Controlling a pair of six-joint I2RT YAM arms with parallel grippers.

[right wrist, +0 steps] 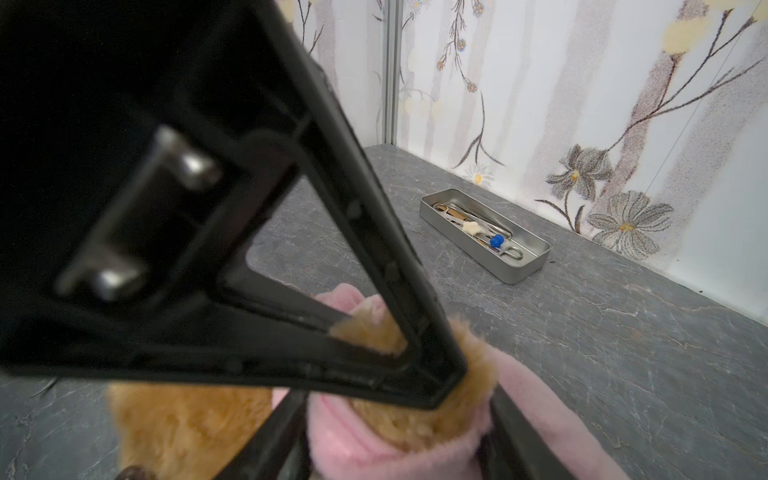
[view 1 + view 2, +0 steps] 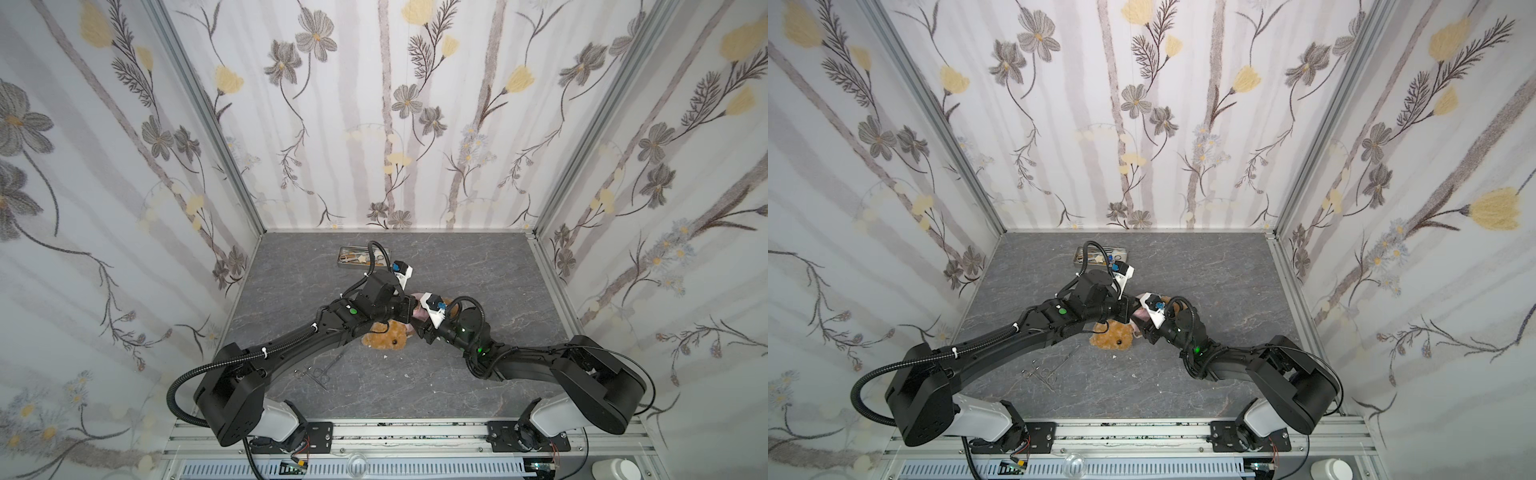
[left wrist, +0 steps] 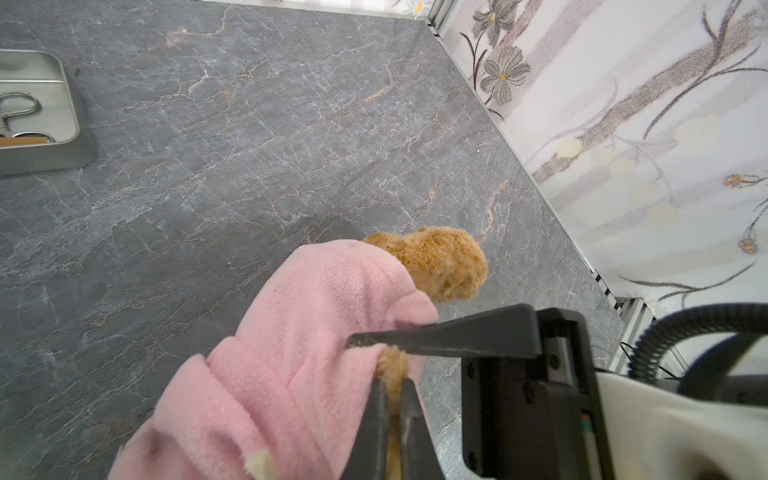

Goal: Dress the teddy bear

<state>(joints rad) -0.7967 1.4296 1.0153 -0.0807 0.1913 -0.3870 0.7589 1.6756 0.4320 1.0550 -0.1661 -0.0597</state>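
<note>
The golden-brown teddy bear lies mid-table with its head toward the front. A pink shirt covers its body, and one furry paw pokes out at the far end. My left gripper is shut on a tuft of the bear's limb that sticks out of a sleeve. My right gripper meets it from the other side. Its fingers are still open on both sides of the pink cuff around that limb.
A metal tray with several small tools stands near the back wall. Steel forceps lie on the grey table in front of the bear, under the left arm. Walls close the table in on three sides.
</note>
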